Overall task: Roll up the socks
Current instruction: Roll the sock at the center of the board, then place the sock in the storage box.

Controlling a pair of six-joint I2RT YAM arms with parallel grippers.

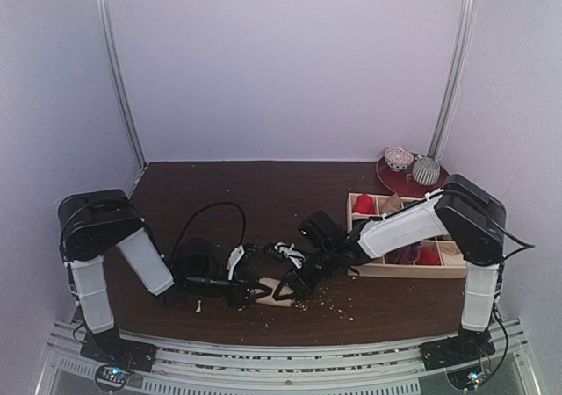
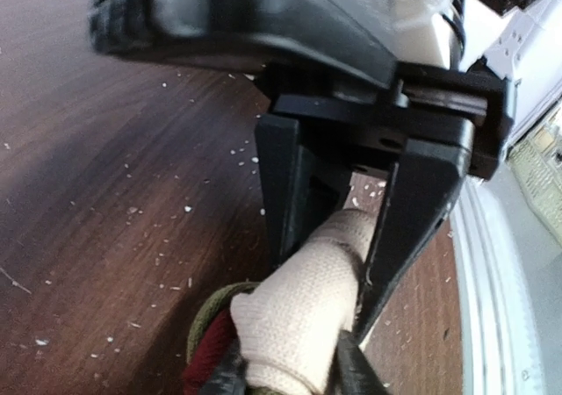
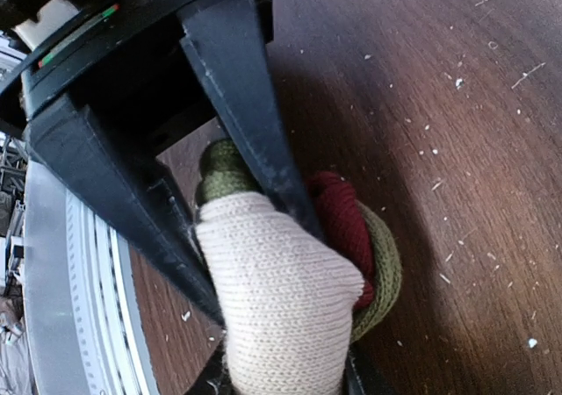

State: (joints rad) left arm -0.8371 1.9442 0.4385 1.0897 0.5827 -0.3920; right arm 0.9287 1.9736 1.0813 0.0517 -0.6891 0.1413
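The tan sock (image 1: pixel 277 300) lies near the table's front edge, at the centre. Close up it is cream knit, bunched, with olive and dark red bands (image 3: pixel 338 215). My left gripper (image 1: pixel 252 290) comes from the left and my right gripper (image 1: pixel 291 283) from the right. Both are shut on it. In the left wrist view the sock (image 2: pixel 303 303) sits between my left gripper's (image 2: pixel 329 276) fingers. In the right wrist view the sock (image 3: pixel 281 307) fills my right gripper (image 3: pixel 262 272). The dark thing with white marks (image 1: pixel 288 252) just behind is part of my right gripper.
A wooden compartment box (image 1: pixel 408 272) stands at the right with red bundles (image 1: pixel 363 204) inside. Behind it is a red plate (image 1: pixel 397 185) with two patterned balls (image 1: pixel 399 157). A black cable (image 1: pixel 213 209) loops over the table's middle left. Lint specks dot the wood.
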